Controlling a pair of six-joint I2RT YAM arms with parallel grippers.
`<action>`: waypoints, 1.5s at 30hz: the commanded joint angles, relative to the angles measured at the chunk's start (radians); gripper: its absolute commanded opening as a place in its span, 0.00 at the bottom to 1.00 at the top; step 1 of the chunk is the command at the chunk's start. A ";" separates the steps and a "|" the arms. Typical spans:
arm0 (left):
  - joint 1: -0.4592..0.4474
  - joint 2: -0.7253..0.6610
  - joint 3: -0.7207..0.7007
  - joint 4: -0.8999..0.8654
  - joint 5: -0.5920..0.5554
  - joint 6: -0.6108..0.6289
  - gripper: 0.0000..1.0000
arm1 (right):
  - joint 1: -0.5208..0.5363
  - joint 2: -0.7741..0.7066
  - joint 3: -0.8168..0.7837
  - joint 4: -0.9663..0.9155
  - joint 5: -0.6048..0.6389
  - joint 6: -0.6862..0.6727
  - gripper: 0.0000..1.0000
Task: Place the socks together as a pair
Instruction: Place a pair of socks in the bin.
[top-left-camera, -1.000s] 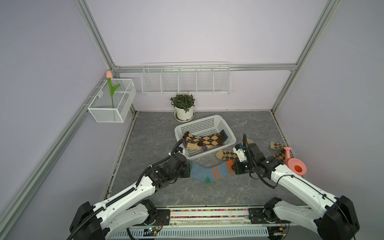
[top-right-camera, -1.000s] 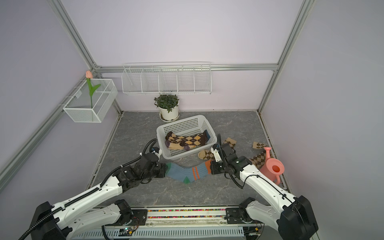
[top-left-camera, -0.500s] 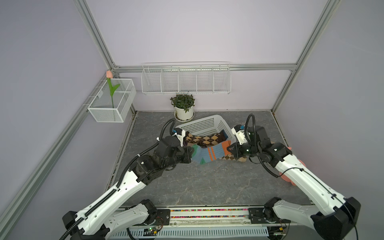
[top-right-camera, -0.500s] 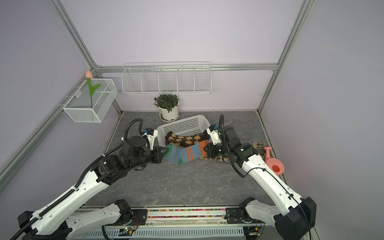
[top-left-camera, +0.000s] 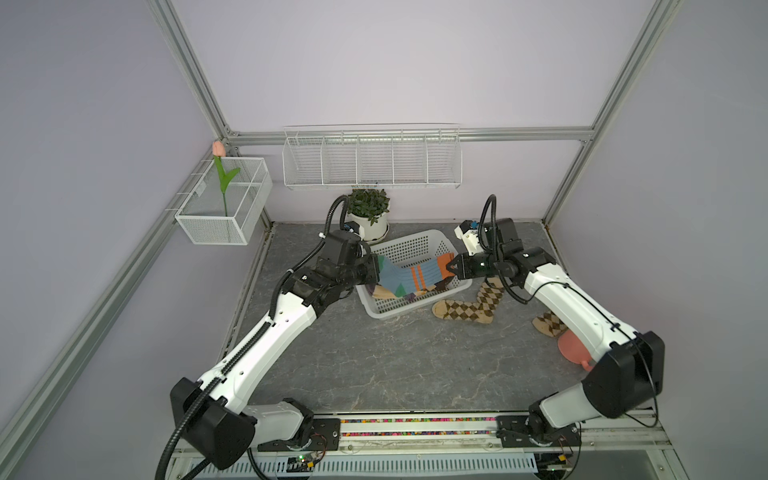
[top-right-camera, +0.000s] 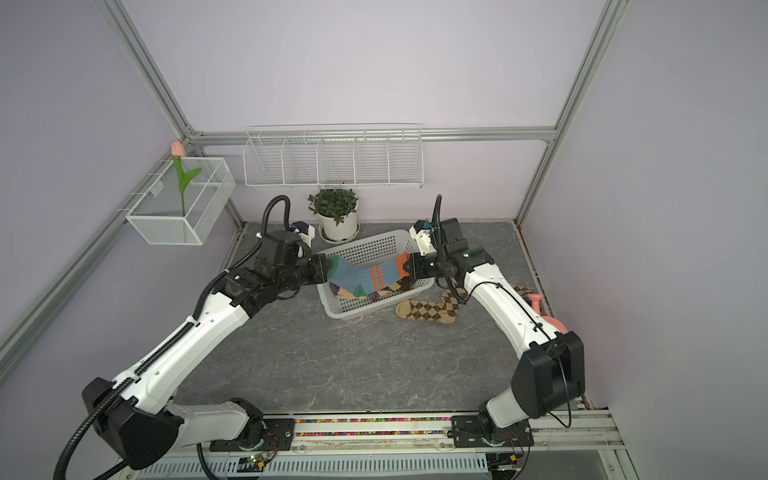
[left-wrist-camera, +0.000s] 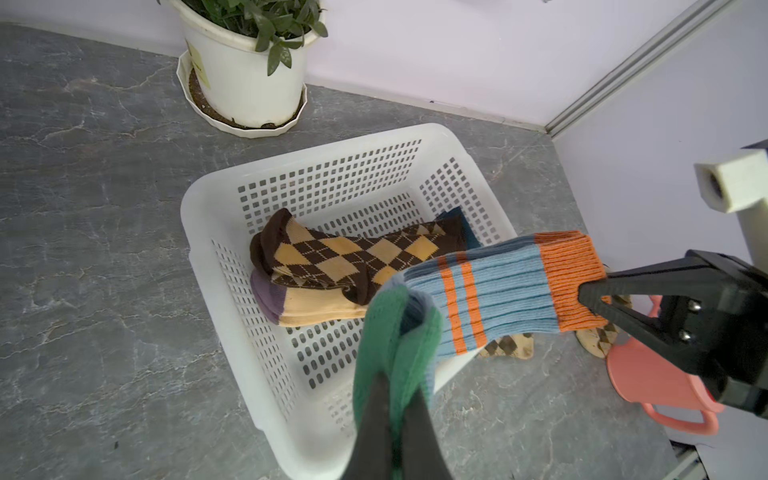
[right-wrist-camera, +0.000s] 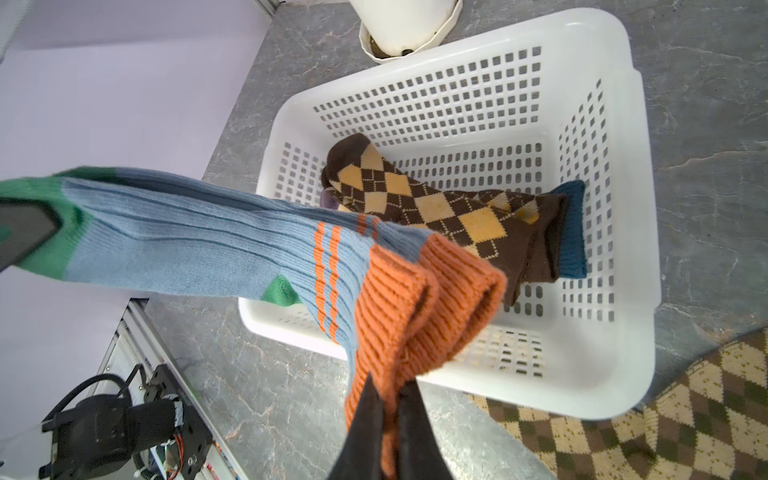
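Two blue socks with orange stripes (top-left-camera: 409, 278) (top-right-camera: 365, 278) hang stretched above the white basket (top-left-camera: 376, 311), one laid against the other. My left gripper (top-left-camera: 377, 270) (left-wrist-camera: 395, 380) is shut on their green toes. Their orange cuffs (right-wrist-camera: 415, 307) are pinched in my right gripper (top-left-camera: 453, 266) (right-wrist-camera: 388, 380), also shut. In the basket lie dark-brown argyle socks (left-wrist-camera: 332, 253) (right-wrist-camera: 436, 199) on a cream sock with a purple toe (left-wrist-camera: 316, 309). A tan argyle sock (top-left-camera: 465, 309) (top-right-camera: 428, 309) rests on the table right of the basket, another (top-left-camera: 548, 324) partly under my right arm.
A pink watering can (top-left-camera: 571, 349) stands at the right wall, half hidden by my right arm. A potted plant (top-left-camera: 370, 212) sits just behind the basket. A wire shelf (top-left-camera: 372, 162) hangs on the back wall and a mesh box (top-left-camera: 224, 208) on the left one.
Both arms have lifted the blue socks off the table in front of the basket and carried them back and up, over the basket. Both grips stayed shut.
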 joint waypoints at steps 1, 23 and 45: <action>0.027 0.054 0.006 0.070 0.013 0.025 0.00 | -0.013 0.074 0.079 0.047 -0.035 -0.002 0.07; 0.089 0.529 0.230 -0.076 -0.112 0.079 0.00 | -0.039 0.542 0.432 -0.123 0.069 -0.101 0.07; 0.088 0.150 -0.075 -0.011 -0.195 0.055 0.65 | -0.089 0.323 0.250 -0.176 0.290 -0.131 0.50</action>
